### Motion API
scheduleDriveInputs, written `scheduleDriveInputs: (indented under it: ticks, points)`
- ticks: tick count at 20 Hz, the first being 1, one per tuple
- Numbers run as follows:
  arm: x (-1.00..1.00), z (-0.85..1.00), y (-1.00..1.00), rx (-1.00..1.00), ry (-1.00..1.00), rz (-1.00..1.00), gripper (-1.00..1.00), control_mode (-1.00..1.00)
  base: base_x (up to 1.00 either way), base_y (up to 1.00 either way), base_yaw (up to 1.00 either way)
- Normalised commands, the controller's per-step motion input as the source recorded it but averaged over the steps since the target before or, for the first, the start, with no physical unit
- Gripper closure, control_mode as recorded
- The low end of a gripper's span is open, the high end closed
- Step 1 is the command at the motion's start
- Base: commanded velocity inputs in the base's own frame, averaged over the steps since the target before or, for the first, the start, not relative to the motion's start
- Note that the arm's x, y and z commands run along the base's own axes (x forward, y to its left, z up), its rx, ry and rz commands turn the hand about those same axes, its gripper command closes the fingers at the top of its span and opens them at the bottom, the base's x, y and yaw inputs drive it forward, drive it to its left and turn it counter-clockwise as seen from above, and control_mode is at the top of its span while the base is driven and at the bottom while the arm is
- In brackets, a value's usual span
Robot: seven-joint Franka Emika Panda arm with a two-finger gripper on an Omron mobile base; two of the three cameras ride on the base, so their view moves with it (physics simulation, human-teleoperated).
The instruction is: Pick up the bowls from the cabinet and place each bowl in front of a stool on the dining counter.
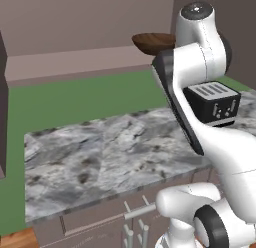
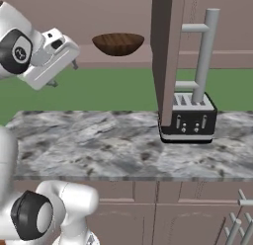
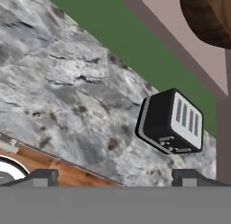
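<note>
While the white arm reaches up toward the wall cabinet, its gripper holds nothing, and the two small dark fingertips stand wide apart in the hand view. One bowl is in sight: a round, dark reddish-brown wooden bowl with streaky grain, wide and shallow, sitting on the flat taupe shelf of the cabinet. It is well apart from the jaws; in the hand view it lies far ahead of them and off to one side, cut by the frame's edge. In the right base view the bowl sits beside the hand, at about the same height, with a clear gap between them.

One cabinet door stands open, seen edge-on as a tall pinkish-brown slab, and carries one long grey cylindrical bar handle on two short stubs.

Below the jaws spreads one worktop of grey-white marbled stone, mottled with darker veins, with a straight front edge. On it stands one toaster, a boxy black body with rounded corners, a pale slotted top and small knobs on its face; in the hand view it lies ahead of the jaws, between them and the bowl. A flat green wall band runs behind the worktop, under the shelf. Taupe drawer fronts with thin grey handles sit under the stone.
</note>
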Motion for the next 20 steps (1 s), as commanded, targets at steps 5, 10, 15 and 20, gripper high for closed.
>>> scheduleDriveInputs:
  ticks: [5, 10, 15, 20]
  points:
    - [0.31, -0.13, -0.01, -0.21, -0.17, 0.00, -1.00, -1.00, 0.00, 0.00, 0.00]
    - [0.37, 0.10, -0.01, -0.14, -0.17, 0.00, -1.00, -1.00, 0.00, 0.00, 0.00]
    - [0.30, 0.42, -0.02, -0.04, 0.00, 0.00, -1.00, -1.00, 0.00, 0.00, 0.00]
    - [0.34, 0.33, 0.00, -0.04, 0.00, 0.00, -1.00, -1.00, 0.00, 0.00, 0.00]
